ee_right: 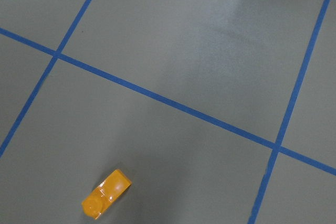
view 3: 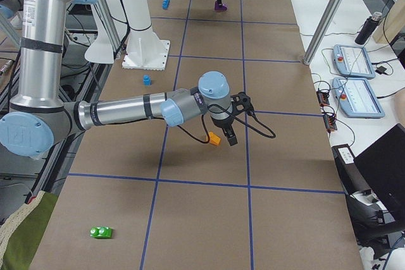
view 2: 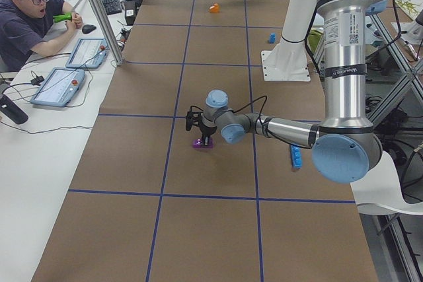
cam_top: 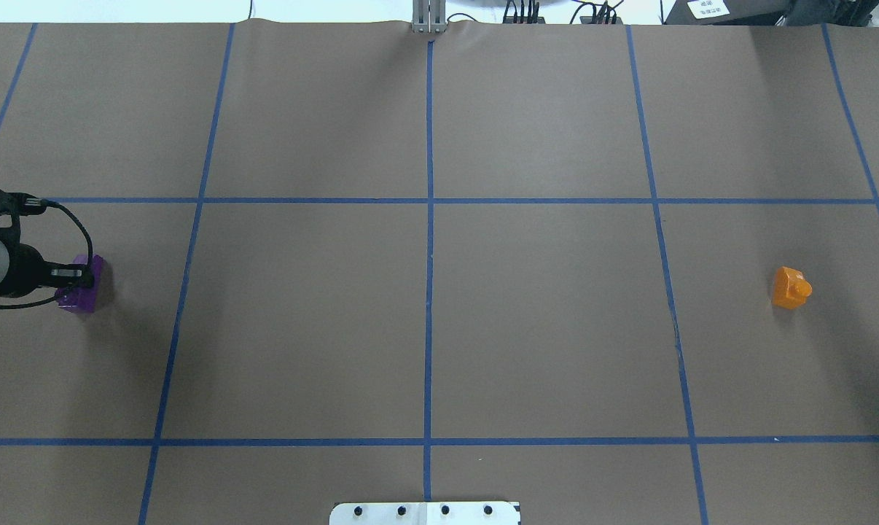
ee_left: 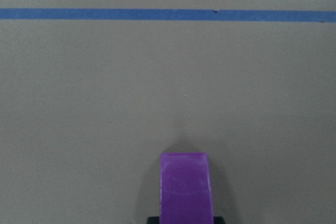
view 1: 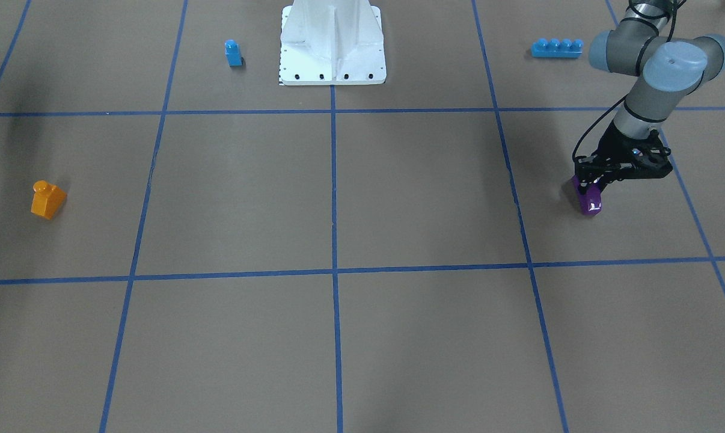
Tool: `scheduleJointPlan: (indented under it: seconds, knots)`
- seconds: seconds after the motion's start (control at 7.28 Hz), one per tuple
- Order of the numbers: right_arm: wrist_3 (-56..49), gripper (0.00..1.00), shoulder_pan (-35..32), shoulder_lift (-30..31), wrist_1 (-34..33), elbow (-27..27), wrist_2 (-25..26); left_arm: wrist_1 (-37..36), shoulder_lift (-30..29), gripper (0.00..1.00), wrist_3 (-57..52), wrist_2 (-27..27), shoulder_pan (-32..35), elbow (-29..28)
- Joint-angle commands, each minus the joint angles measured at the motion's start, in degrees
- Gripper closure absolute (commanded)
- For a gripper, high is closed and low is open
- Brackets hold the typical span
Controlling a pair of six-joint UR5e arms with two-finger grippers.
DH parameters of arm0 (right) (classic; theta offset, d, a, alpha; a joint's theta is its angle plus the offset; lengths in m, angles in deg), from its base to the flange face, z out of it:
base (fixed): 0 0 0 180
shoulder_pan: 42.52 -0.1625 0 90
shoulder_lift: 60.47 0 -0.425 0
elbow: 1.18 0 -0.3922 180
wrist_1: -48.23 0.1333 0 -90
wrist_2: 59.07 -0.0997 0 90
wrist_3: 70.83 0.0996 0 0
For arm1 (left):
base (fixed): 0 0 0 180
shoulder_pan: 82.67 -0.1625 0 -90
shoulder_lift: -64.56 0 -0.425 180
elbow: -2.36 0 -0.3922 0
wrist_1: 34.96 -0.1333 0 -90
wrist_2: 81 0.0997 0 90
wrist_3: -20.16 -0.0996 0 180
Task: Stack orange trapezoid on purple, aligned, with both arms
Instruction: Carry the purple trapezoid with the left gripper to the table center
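The purple block (view 1: 591, 202) sits on the brown table at my left side; it also shows in the overhead view (cam_top: 84, 292) and in the left wrist view (ee_left: 185, 187). My left gripper (view 1: 590, 186) is down over it, its fingers closed on the block's sides. The orange trapezoid (view 1: 48, 199) lies on the table at the far right side (cam_top: 791, 287), stud up. My right gripper (view 3: 228, 135) hovers just beside and above it, seen only in the exterior right view; it is open. The orange block shows low in the right wrist view (ee_right: 106, 194).
A small blue single-stud block (view 1: 233, 53) and a long blue four-stud brick (view 1: 556, 47) lie near the white robot base (view 1: 332, 60). A green block (view 3: 101, 232) lies at the table's near end in the exterior right view. An operator (view 2: 26, 21) sits beside the table.
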Motion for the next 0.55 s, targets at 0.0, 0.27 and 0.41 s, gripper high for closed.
scheduleJointPlan:
  seconds: [0.0, 0.27, 0.41]
  knots:
    - [0.1, 0.0, 0.06, 0.0, -0.01, -0.06, 0.0, -2.31, -2.55, 1.0, -0.1, -0.25, -0.09, 1.78]
    - [0.18, 0.0, 0.14, 0.0, -0.01, 0.12, 0.0, -13.61, -13.23, 1.0, -0.01, -0.17, -0.17, 2.49]
    - [0.18, 0.0, 0.14, 0.0, -0.01, 0.55, 0.0, -17.58, -18.25, 1.0, -0.01, -0.17, -1.66, 2.4]
